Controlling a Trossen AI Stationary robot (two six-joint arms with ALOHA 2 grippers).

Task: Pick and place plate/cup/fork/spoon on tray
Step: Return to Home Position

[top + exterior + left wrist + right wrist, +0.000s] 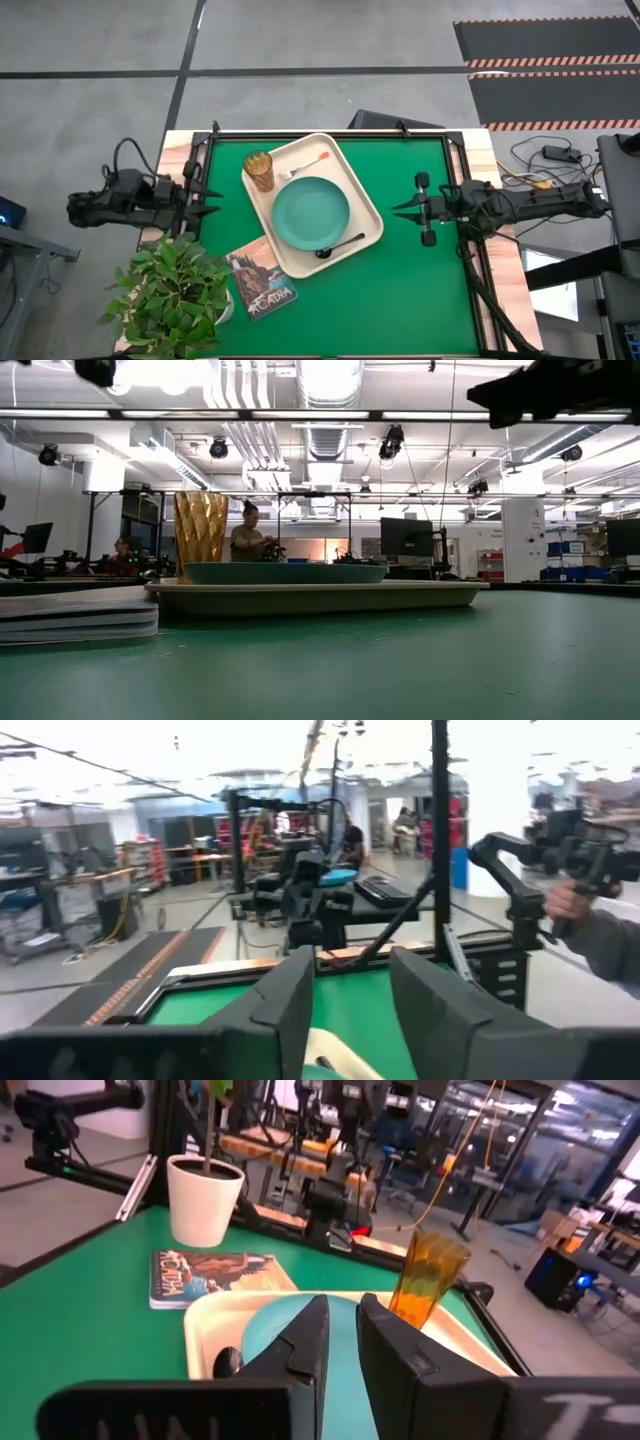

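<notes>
The cream tray [362, 205] lies slanted at the middle of the green table. On it lie the teal plate [311, 214], the amber cup [260, 172] standing upright at its far left corner, the pink-handled fork [306, 165] near its far rim, and the dark spoon [340, 246] near its front rim. My left gripper [205, 195] hovers at the table's left edge, open and empty. My right gripper [400, 208] hovers right of the tray, slightly open and empty, pointing at the plate [265, 1335] and cup [428, 1275].
A picture-covered book [260, 280] lies at the tray's front left corner. A potted plant [170, 295] stands at the table's front left. Bare green table lies right of and in front of the tray. A person's hand and sleeve [590, 925] show beyond the table.
</notes>
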